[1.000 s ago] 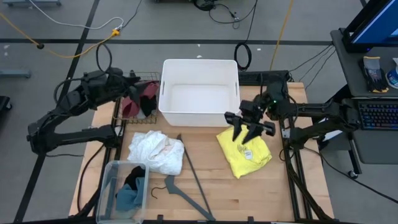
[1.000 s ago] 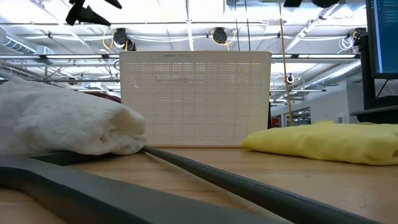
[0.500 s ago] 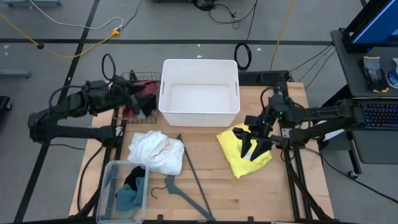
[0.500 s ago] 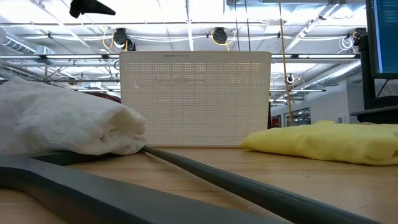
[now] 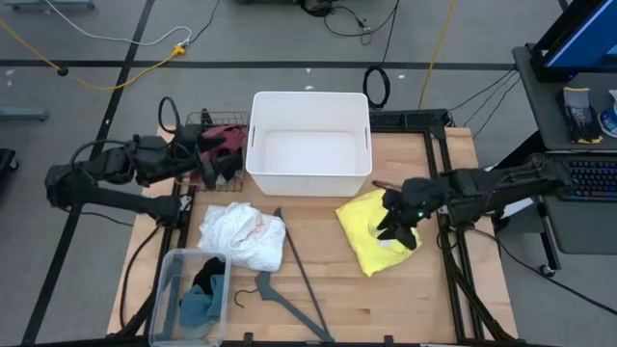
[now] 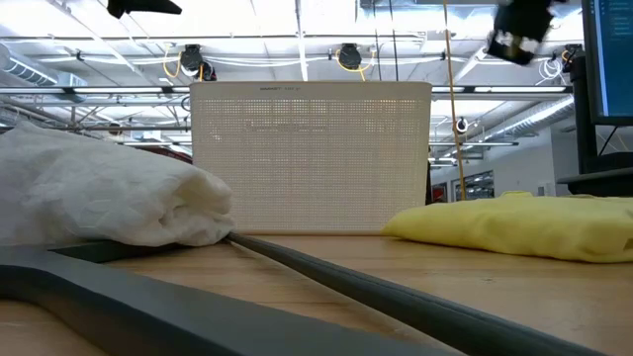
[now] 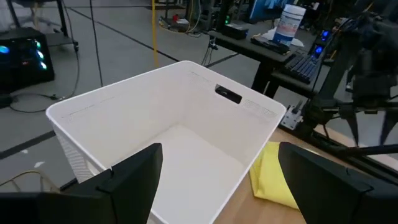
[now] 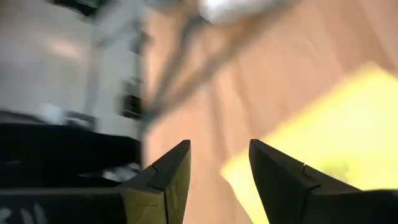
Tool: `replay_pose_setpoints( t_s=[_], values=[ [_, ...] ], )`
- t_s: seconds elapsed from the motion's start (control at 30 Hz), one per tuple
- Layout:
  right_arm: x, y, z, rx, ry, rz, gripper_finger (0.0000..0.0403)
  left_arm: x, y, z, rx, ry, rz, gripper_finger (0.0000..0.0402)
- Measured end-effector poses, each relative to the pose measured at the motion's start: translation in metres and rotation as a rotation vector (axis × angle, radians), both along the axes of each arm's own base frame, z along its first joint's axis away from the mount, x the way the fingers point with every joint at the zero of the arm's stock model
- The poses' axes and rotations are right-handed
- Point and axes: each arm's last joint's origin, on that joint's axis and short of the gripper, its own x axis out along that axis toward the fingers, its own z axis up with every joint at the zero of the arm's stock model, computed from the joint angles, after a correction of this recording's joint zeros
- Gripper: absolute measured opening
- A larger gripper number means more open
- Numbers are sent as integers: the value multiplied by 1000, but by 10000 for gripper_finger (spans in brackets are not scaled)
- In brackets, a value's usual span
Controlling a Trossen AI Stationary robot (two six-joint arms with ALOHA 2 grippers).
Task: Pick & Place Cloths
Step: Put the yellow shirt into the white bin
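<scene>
The yellow cloth (image 5: pixel 371 246) lies flat on the table's right half, also visible low (image 6: pixel 514 227). My right gripper (image 5: pixel 395 220) hangs open above its far part, well clear of it in the low view (image 6: pixel 516 35), and its wrist view (image 8: pixel 219 143) is blurred. A crumpled white cloth (image 5: pixel 241 236) rests left of centre. Black (image 5: pixel 210 277) and teal (image 5: pixel 198 308) cloths sit in a clear container. A maroon cloth (image 5: pixel 220 140) lies in a wire basket. My left gripper (image 5: pixel 220 164) hovers open over that basket, facing the white bin (image 7: pixel 124 93).
The white bin (image 5: pixel 308 94) stands at the table's far middle. A thin grey hanger (image 5: pixel 299 280) lies slanting from the centre toward the near edge. The clear container (image 5: pixel 169 289) sits at the near left corner. Bare wood shows between the hanger and the yellow cloth.
My right gripper has moved from beside the bin's near right corner toward the near edge, over the yellow cloth, and has come down: it now shows at the top of the low view. It has stayed open. The cloths have not moved.
</scene>
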Motion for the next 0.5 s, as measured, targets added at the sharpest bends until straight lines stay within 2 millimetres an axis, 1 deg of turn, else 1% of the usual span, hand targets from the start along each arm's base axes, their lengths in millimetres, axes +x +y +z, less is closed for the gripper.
replay_pose_setpoints(
  t_s=[0.13,0.23,0.37,0.5],
  values=[
    [-9,3,-16,-34,223,-121,155,-1,-4,-1,18,18,17,326],
    [-11,4,-25,-42,354,-212,155,-1,-7,-2,36,27,30,326],
    [-11,4,-36,-41,491,-300,155,-2,-10,-2,72,33,78,326],
    [-12,2,-43,-47,595,-344,155,-4,-13,-3,91,49,117,326]
  ],
)
